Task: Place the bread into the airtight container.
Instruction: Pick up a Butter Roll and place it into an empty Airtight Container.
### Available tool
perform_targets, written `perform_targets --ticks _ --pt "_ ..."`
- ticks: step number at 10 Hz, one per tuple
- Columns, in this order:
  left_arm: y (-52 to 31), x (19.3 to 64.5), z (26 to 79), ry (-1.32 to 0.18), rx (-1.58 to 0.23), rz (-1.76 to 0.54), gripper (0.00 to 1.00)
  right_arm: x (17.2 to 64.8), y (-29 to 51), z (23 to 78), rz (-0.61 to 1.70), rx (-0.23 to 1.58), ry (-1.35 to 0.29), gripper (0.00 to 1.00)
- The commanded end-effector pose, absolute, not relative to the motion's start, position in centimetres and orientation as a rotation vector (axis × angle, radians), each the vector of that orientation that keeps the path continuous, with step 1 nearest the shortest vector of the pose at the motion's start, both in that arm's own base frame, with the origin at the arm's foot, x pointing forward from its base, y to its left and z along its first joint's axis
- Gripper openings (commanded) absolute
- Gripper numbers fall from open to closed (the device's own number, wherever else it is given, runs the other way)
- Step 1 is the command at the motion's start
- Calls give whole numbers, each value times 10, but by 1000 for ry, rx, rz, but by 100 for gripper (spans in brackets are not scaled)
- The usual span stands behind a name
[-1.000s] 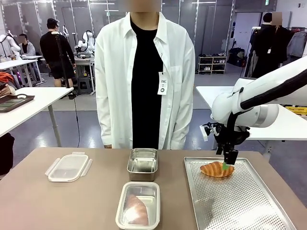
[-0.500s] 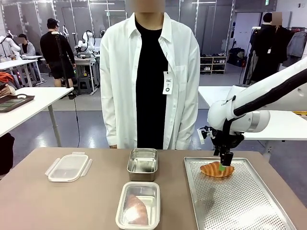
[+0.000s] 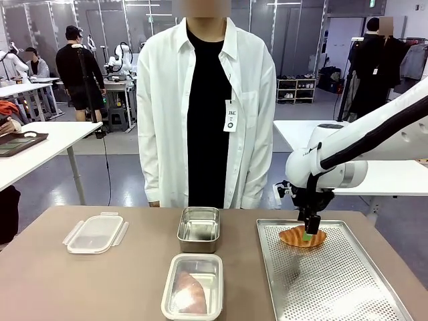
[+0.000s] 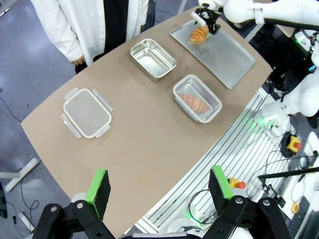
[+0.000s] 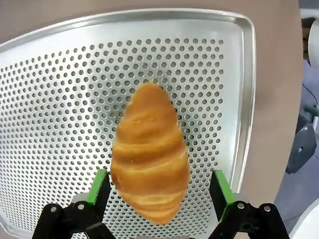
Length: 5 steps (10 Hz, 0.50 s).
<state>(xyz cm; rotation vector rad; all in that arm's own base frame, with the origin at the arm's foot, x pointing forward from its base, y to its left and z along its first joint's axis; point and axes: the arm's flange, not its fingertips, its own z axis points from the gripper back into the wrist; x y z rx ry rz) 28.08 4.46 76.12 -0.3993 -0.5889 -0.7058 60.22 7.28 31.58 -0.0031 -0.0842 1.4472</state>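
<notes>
Between the right fingers (image 5: 101,186) sits the near half of the bread (image 5: 149,159): fingers spread wide, one each side, nothing gripped yet. Bread lies flat at the far end of the perforated tray (image 3: 334,281), on the right of the counter (image 3: 100,287).

Pads look closer to the middle than to either tip, so I'd stay at the thick part for closing. Go down until the pads are just off the tray, then close gently, since the flaky crust will likely crush or shed. Lift straight up so it doesn't drag on the holes.

Target, I think, is the clear box (image 3: 194,257) at front centre. It already holds one piece (image 3: 189,292), and its clip lid (image 3: 95,233) lies well apart on the left. Behind the box the steel tin (image 3: 198,227) is empty. Lay this one beside the first, lengthwise.

High over the counter the left fingers (image 4: 98,186) hang spread, empty.
</notes>
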Motion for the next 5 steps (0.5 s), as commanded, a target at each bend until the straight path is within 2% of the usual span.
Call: perform_targets --ticks 1,3,4,5 --pt "44 280 762 -595 -406 -723 100 615 78 307 1406 -24 -30 100" --pt "44 280 762 -595 -406 -723 100 619 78 295 1409 -20 -11 100" --pt "44 280 762 -595 -406 -723 100 619 78 291 1426 -20 -5 96" --pt "44 280 762 -595 -406 -723 100 618 78 291 1428 -22 -2 81"
